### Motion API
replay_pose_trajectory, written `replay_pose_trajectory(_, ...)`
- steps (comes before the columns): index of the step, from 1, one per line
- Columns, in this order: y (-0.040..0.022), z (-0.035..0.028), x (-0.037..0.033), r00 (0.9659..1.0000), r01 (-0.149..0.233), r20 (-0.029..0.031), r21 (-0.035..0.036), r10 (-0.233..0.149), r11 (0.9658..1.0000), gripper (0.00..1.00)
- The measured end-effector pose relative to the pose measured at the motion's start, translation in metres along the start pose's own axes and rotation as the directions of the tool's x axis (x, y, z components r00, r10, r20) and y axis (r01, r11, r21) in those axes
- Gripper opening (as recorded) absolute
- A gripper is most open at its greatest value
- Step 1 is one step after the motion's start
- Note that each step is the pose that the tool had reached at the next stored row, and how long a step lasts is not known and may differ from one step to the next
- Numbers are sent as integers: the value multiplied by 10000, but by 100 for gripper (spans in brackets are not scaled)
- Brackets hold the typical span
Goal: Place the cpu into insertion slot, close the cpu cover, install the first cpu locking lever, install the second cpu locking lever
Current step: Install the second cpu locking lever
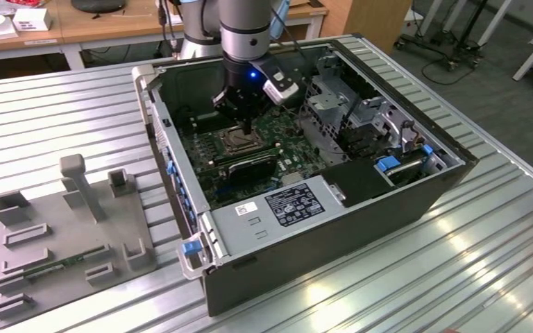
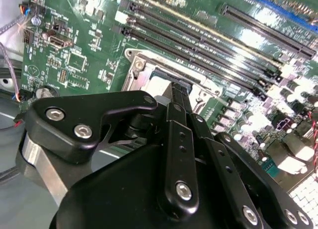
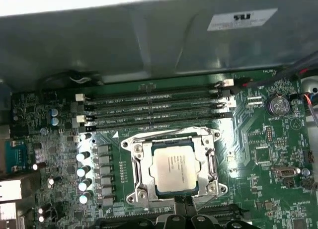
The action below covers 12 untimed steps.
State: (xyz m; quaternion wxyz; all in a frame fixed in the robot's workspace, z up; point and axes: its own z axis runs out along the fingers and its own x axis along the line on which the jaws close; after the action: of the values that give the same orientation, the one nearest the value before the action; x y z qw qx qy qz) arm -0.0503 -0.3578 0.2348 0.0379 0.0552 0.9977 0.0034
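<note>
**Hand above the socket, cpu seated under the cover**

In the exterior view, the hand hangs inside the open computer case, just above the insertion slot on the green motherboard. A drive cage stands near the hand, toward the exterior view's right. Well apart from the hand, a grey fixture lies on the ribbed metal surface.

In the second wrist view, the hand points at the insertion slot; its fingers are pressed together and hold nothing. Long black memory slots run just beyond the socket.

In the first wrist view, the cpu lies flat and square in the insertion slot, directly ahead of the hand. The cpu cover frames it. The memory slots lie past it, parallel to its far edge.
</note>
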Motion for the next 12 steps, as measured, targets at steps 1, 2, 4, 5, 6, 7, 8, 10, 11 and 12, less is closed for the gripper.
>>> replay_pose_trajectory(1, -11, 0, -1, 10000, 0, 0, -1, 0, 10000, 10)
replay_pose_trajectory(2, -21, 0, -2, 10000, 0, 0, -1, 0, 10000, 10)
replay_pose_trajectory(4, -42, 0, -5, 10000, 0, 0, -1, 0, 10000, 10)
replay_pose_trajectory(5, -54, 0, -6, 10000, 0, 1, -1, 0, 10000, 10)
replay_pose_trajectory(6, -63, 0, -7, 10000, 0, 0, 0, 0, 10000, 10)
replay_pose_trajectory(7, -69, 0, -8, 10000, 0, 0, 0, 0, 10000, 10)
replay_pose_trajectory(8, -71, 0, -8, 10000, -1, 1, -2, 1, 10000, 10)
replay_pose_trajectory(10, -75, 0, -8, 10000, -1, 0, 0, 1, 10000, 10)
replay_pose_trajectory(11, -76, 0, -7, 10000, -1, 0, 0, 1, 10000, 10)
replay_pose_trajectory(12, -77, 0, -4, 10000, 0, 1, -1, 0, 10000, 10)
